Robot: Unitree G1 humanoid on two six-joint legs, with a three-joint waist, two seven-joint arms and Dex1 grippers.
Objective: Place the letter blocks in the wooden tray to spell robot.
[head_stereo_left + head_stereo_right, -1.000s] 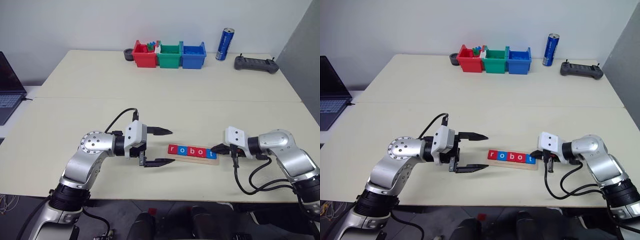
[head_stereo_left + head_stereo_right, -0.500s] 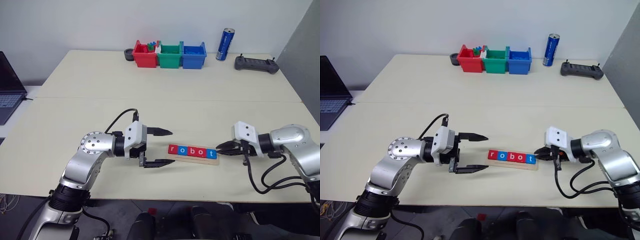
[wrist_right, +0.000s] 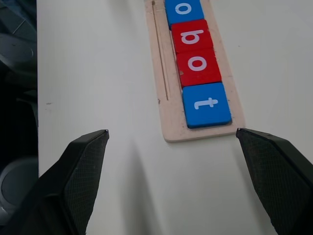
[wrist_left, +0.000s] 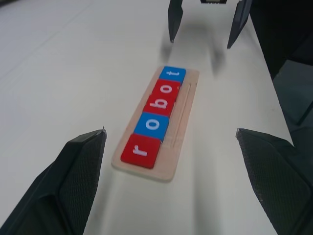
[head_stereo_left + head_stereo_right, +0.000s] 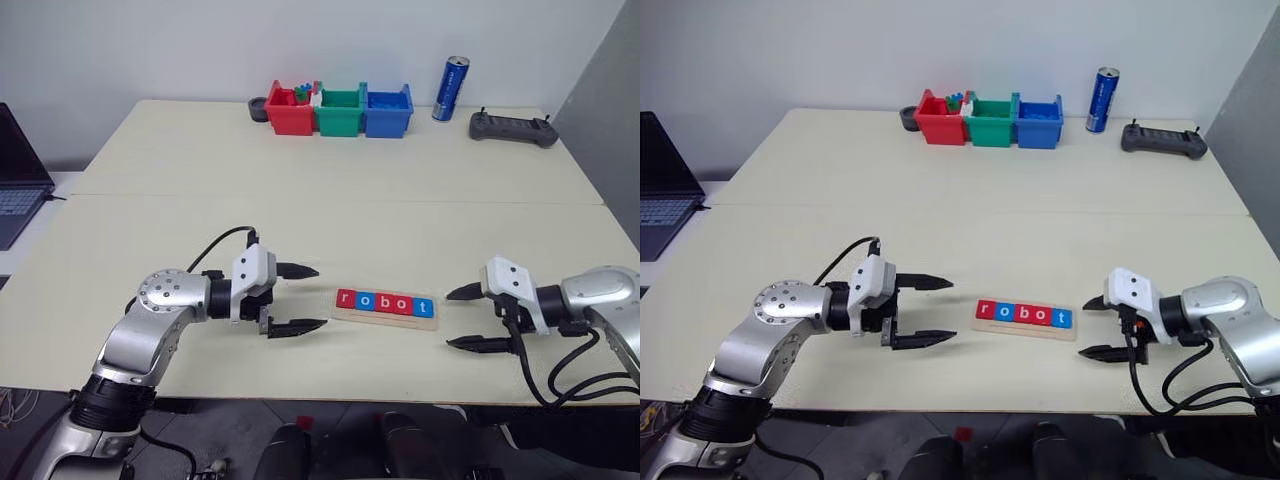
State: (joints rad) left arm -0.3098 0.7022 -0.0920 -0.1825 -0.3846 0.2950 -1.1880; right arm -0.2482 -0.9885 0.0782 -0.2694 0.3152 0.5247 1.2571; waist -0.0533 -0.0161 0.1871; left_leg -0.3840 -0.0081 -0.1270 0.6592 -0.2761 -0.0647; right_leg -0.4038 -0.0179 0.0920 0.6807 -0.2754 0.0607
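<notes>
- My left gripper (image 5: pixel 300 298), two black fingers on a white wrist block, stood spread wide and grasped nothing; it hung over the pale tabletop (image 5: pixel 330 190), pointing toward the row of tiles.
- My right gripper (image 5: pixel 472 318) also stood spread wide with nothing between its fingers, aimed back at the left one from the opposite side.
- Between the two grippers lay the long narrow pale wooden tray (image 5: pixel 385 315), flat on the table, apart from both sets of fingertips.
- In that tray sat the five small flat square letter blocks (image 5: pixel 385 302) in one row, edge to edge, reading "robot".
- Nearest my left gripper was the red "r" tile (image 4: pixel 141 151), then the blue "o" tile (image 4: pixel 152 126), then the red "b" tile (image 4: pixel 160 104), then the red "o" tile (image 4: pixel 167 89).
- Nearest my right gripper was the blue "t" tile (image 3: pixel 206 104), at the tray's end, just beyond my open fingertips but not touching them.
- A thin groove ran along the tray's bare strip beside the tiles.
- Far beyond both grippers, at the table's back edge, stood red, green and blue plastic bins (image 5: pixel 339 110) side by side, with a blue drink can (image 5: pixel 450 89) and a dark handheld controller (image 5: pixel 513 128) off toward my right arm's side.
- A dark laptop (image 5: pixel 20 175) sat well out past my left arm.
</notes>
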